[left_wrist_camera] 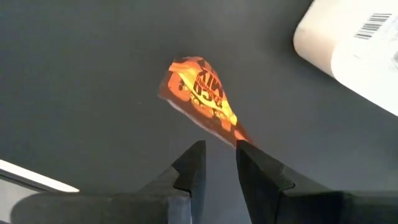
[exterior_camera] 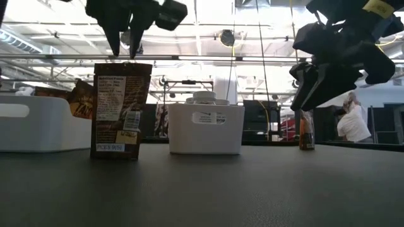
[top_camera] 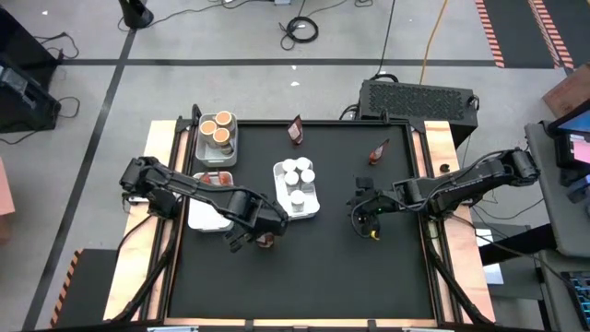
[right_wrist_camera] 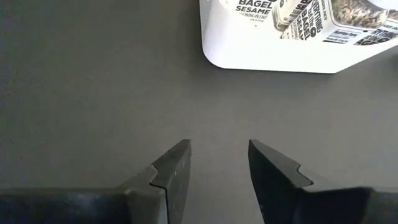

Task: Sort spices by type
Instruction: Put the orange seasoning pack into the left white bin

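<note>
Packet (exterior_camera: 117, 108) of spice stands upright on my black table (top_camera: 304, 267), just beside the tray of white-capped jars (top_camera: 297, 177). My left gripper (left_wrist_camera: 216, 163) hovers just above its top edge with open jaws. My right gripper (right_wrist_camera: 217, 163) hangs nearby, half open and holding nothing.

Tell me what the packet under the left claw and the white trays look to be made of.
Packet: probably foil or plastic film, glossy; it crinkles, carries printed labels, and stands on its own. The left claw hovers just above its top edge. White tray holding the jars: likely moulded plastic, smooth and matte, with rounded corners and a stuck-on barcode label.
</note>
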`<state>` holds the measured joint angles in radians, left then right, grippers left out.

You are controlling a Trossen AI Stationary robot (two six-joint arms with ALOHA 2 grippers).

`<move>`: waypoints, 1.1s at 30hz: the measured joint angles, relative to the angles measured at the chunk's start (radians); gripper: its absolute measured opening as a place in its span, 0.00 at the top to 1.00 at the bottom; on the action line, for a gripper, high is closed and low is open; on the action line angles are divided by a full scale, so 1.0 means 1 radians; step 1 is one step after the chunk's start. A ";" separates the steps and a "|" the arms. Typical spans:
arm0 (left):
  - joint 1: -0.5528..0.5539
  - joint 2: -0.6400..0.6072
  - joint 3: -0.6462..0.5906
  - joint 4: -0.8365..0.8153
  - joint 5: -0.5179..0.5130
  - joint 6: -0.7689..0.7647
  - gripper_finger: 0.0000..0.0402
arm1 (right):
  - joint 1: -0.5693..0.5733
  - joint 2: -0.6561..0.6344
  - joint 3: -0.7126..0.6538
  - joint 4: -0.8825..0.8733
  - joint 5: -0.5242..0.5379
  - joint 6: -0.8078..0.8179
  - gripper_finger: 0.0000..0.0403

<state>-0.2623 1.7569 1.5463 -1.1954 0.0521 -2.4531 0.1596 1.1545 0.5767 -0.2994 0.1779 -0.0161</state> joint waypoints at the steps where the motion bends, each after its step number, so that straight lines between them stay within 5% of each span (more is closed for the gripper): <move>1: 0.000 0.006 0.000 0.000 0.003 0.000 0.77 | 0.000 0.000 0.000 0.000 0.000 0.000 0.64; 33: -0.002 0.046 0.028 -0.017 -0.003 0.000 0.77 | 0.000 0.001 -0.001 -0.018 0.000 -0.003 0.64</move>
<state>-0.2642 1.8027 1.5745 -1.2121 0.0486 -2.4527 0.1596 1.1553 0.5758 -0.3176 0.1776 -0.0193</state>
